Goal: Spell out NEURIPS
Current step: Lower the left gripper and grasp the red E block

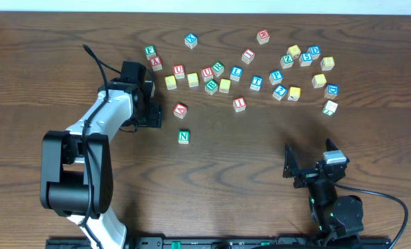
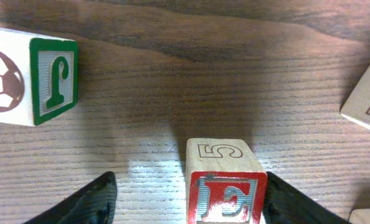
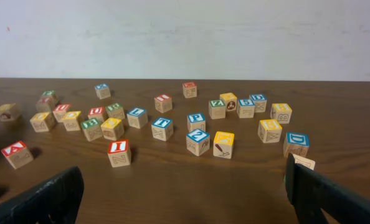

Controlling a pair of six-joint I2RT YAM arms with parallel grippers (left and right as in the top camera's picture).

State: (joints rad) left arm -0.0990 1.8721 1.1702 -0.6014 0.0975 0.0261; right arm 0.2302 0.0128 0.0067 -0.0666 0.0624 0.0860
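Note:
In the left wrist view a red-framed E cube [image 2: 225, 190] stands on the table between my left gripper's [image 2: 189, 180] fingers. It touches the right finger, and a wide gap separates it from the left finger. In the overhead view that gripper [image 1: 149, 105] hides the E cube. A green N cube [image 1: 183, 136] stands alone in front of the cluster. A red I cube [image 1: 239, 104] also shows in the right wrist view [image 3: 118, 147]. A red U cube [image 1: 179, 70] sits in the back row. My right gripper [image 1: 311, 160] is open and empty at the front right [image 3: 185, 186].
A red A cube [image 1: 180, 109] lies just right of the left gripper. A green J cube with a football face [image 2: 48, 81] stands far left in the left wrist view. Many more letter cubes are scattered across the back of the table [image 1: 288, 69].

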